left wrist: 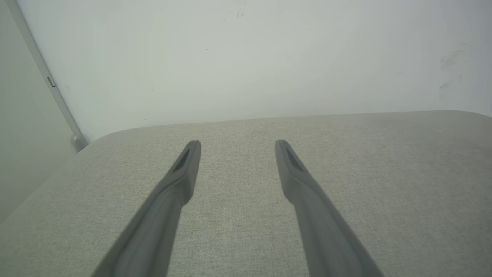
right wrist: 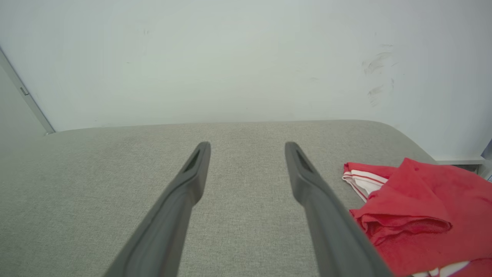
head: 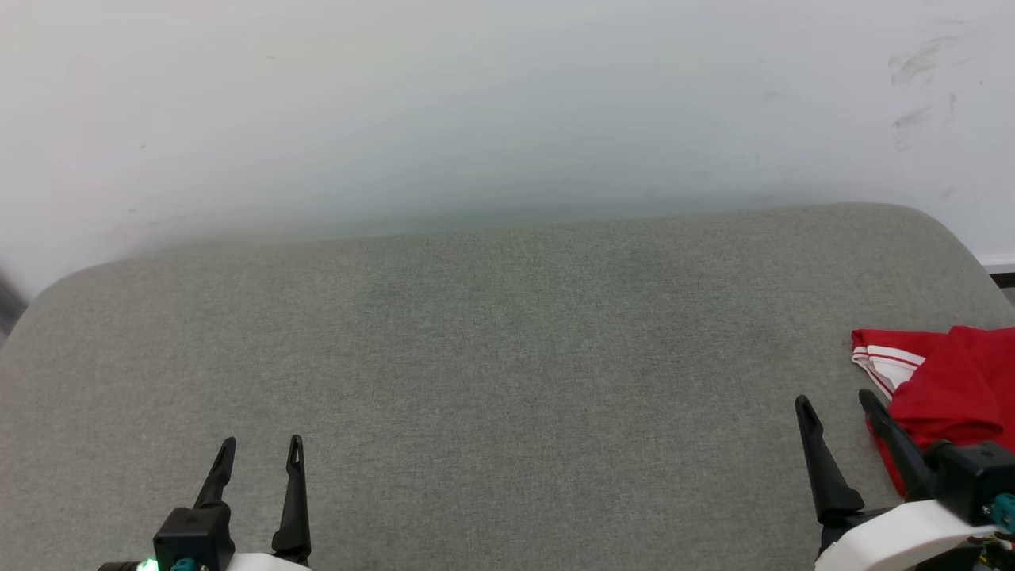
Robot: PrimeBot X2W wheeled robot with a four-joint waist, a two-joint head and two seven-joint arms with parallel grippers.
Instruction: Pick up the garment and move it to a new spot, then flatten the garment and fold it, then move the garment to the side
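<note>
The red jersey (head: 955, 388) lies crumpled at the right edge of the grey padded surface (head: 492, 357), one white sleeve end with red stripes pointing left; in the right wrist view the jersey (right wrist: 423, 207) sits to the right of the fingers. No numbers or letters show. My right gripper (head: 836, 404) stands open just left of the cloth, its right finger close to the fabric's edge, nothing between the fingers (right wrist: 307, 181). At the lower left my left gripper (head: 262, 448) is open and empty over bare padding, its fingers (left wrist: 184, 169) spread.
A white wall (head: 476, 103) with a few scuff marks rises behind the surface's far edge. The surface has rounded corners at left and right. A dark strip of floor or skirting (head: 1001, 277) shows past the right corner.
</note>
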